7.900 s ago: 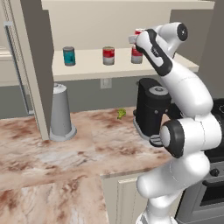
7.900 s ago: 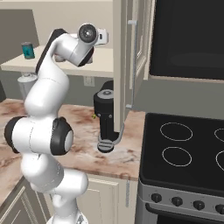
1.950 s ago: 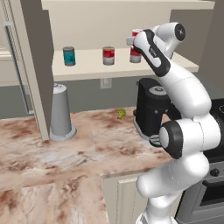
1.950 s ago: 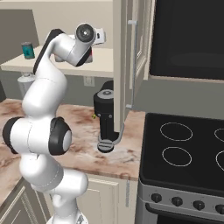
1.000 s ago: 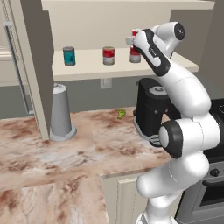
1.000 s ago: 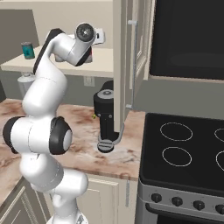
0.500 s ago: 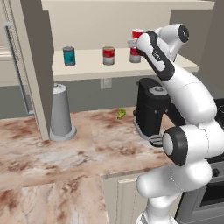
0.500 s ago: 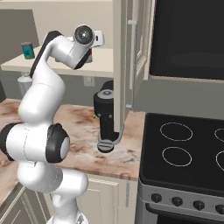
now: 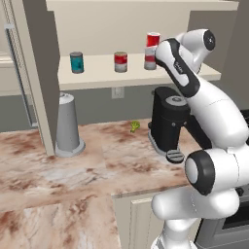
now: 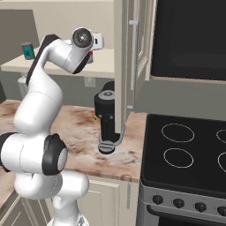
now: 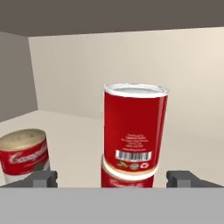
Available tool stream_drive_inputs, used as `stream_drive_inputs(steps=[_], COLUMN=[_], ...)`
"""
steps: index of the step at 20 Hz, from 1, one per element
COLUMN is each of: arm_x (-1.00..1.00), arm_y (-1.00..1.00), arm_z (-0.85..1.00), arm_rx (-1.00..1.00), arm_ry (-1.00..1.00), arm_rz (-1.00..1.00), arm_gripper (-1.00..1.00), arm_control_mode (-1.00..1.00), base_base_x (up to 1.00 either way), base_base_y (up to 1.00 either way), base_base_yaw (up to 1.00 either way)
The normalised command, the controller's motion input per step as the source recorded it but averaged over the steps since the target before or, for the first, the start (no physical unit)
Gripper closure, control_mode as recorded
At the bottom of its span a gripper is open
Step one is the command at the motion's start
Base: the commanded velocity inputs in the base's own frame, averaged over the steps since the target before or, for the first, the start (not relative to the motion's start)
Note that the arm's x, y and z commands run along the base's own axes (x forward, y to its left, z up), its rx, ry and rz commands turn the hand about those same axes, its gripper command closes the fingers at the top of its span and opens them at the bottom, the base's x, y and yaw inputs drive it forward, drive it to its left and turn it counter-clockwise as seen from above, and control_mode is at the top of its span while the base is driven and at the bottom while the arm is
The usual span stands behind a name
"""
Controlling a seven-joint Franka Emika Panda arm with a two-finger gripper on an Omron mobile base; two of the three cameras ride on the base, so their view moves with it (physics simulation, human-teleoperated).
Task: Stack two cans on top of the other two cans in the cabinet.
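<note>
An all-red can [image 11: 134, 131] stands upright on a red-and-silver can [image 11: 127, 177] on the cabinet shelf [image 11: 74, 131]. My gripper [image 11: 113, 179] is open, a fingertip on each side of the stack and clear of it. Another red-and-silver can [image 11: 24, 153] stands alone to the left. In the left base view the stack, all-red can [image 9: 153, 39] over red-and-silver can [image 9: 149, 59], is at the right of the cabinet [image 9: 97, 75], with the hand just right of it. The lone red-and-silver can [image 9: 120, 62] is mid-shelf and a teal can [image 9: 76, 62] stands at the left.
Below the shelf on the marbled counter [image 9: 97, 170] stand a black coffee machine [image 9: 168, 119], a grey tapered container [image 9: 66, 124] and a small green item [image 9: 134, 126]. A cabinet door [image 10: 121, 66] hangs open beside the arm, and a stove [image 10: 185, 141] lies to the right.
The jaws have opened wider and the hand has drawn back a little from the stack. The all-red can stays on top of the red-and-silver can.
</note>
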Motion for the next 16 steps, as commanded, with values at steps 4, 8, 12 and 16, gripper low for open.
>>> stream_drive_inputs(steps=[4,8,12,16], arm_x=[-0.48,-0.36,-0.02,0.0], arm_y=[0.21,0.41,0.54,0.42], arm_z=[-0.02,-0.11,-0.13,-0.02], arm_rx=[0.0,0.0,0.0,0.0], arm_ry=[0.06,0.06,0.08,0.16], arm_rz=[-0.06,-0.07,-0.1,-0.04], arm_gripper=[-1.0,-1.0,-1.0,-1.0], arm_control_mode=[-1.0,-1.0,-1.0,-1.0], base_base_x=[0.0,0.0,0.0,0.0], base_base_y=[0.0,0.0,0.0,0.0], base_base_yaw=[0.0,0.0,0.0,0.0])
